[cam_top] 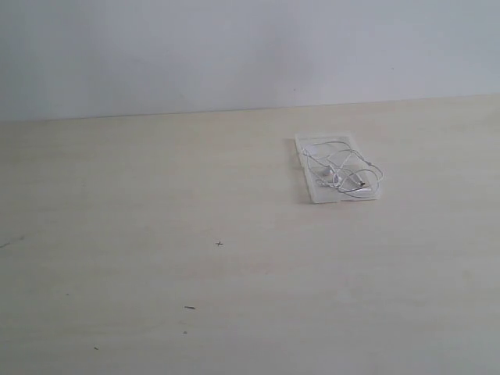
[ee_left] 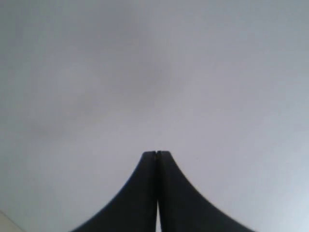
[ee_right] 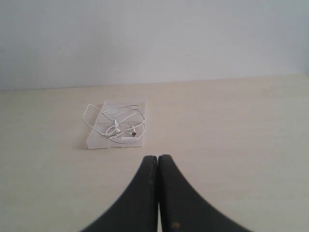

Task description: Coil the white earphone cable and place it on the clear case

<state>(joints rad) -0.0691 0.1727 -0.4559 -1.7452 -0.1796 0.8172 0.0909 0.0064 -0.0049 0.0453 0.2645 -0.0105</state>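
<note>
The white earphone cable (cam_top: pixel 344 170) lies in a loose coil on top of the clear case (cam_top: pixel 311 191), which rests flat on the table right of the middle. The right wrist view shows the same coil (ee_right: pixel 116 122) on the case (ee_right: pixel 95 141), a fair way beyond my right gripper (ee_right: pixel 158 157), whose black fingers are pressed together with nothing between them. My left gripper (ee_left: pixel 156 153) is likewise shut and empty, and it faces only a blank pale wall. Neither gripper shows in the exterior view.
The pale wooden table (cam_top: pixel 156 234) runs back to a plain whitish wall (cam_top: pixel 234 47). A few tiny dark specks (cam_top: pixel 219 244) mark the tabletop left of the case.
</note>
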